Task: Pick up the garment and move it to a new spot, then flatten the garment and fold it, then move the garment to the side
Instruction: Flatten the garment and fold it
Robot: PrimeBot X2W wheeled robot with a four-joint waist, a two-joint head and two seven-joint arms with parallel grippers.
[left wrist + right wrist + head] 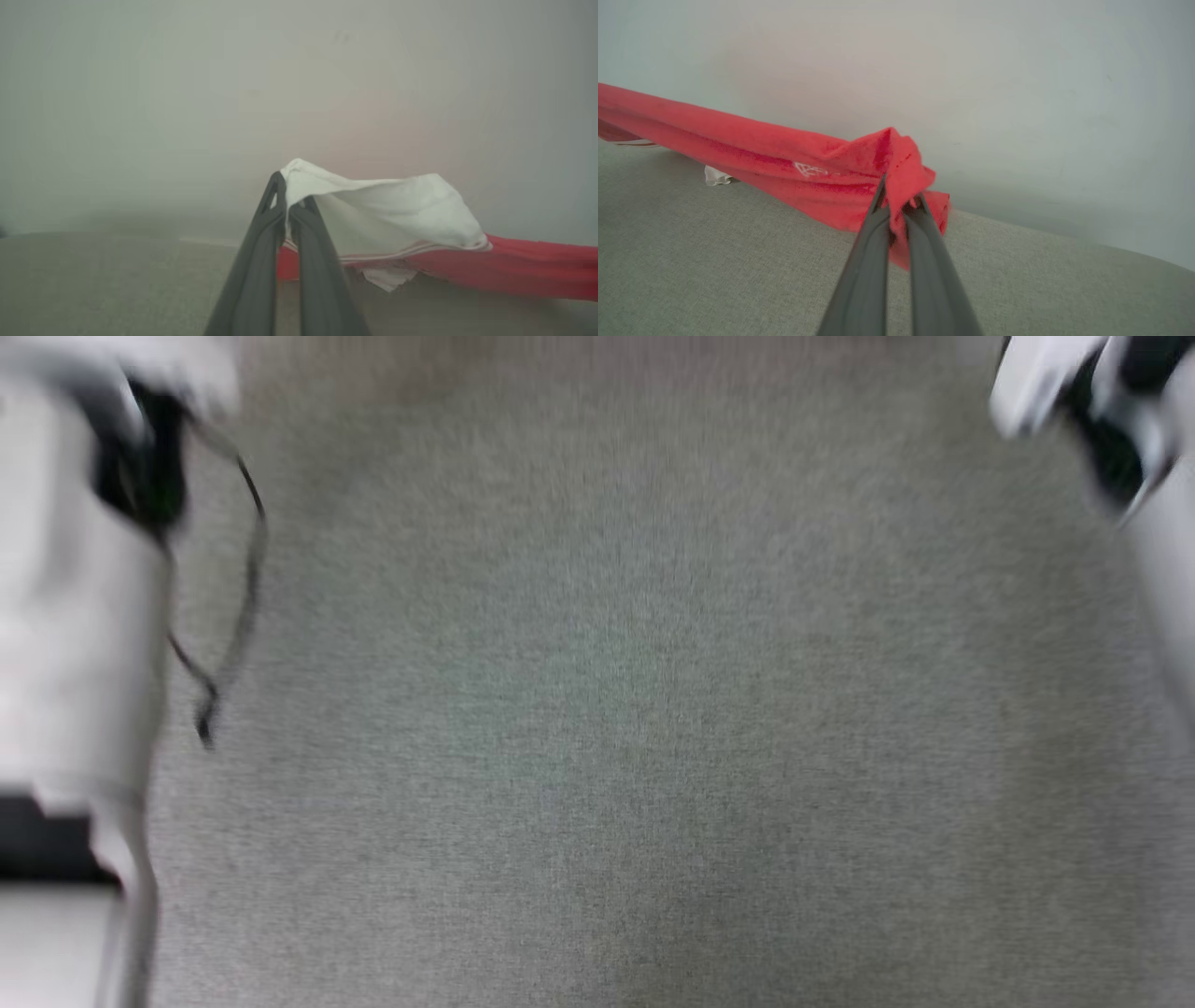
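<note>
My left jaws held the garment (pixel 387 210) by a sleeve, and it ran off to their right, above the counter (pixel 93 289). My right jaws gripped its other end, the cloth stretching away to their left. A wall (pixel 1017 93) stood behind. Seen from my head, the counter lay between my left forearm (pixel 65 616) and right forearm (pixel 1167 551).

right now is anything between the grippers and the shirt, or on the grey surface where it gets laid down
Nothing visible. The left gripper is shut on the garment at its white sleeve, and the right gripper is shut on its red fabric. The grey surface below it shows no obstacle.
</note>
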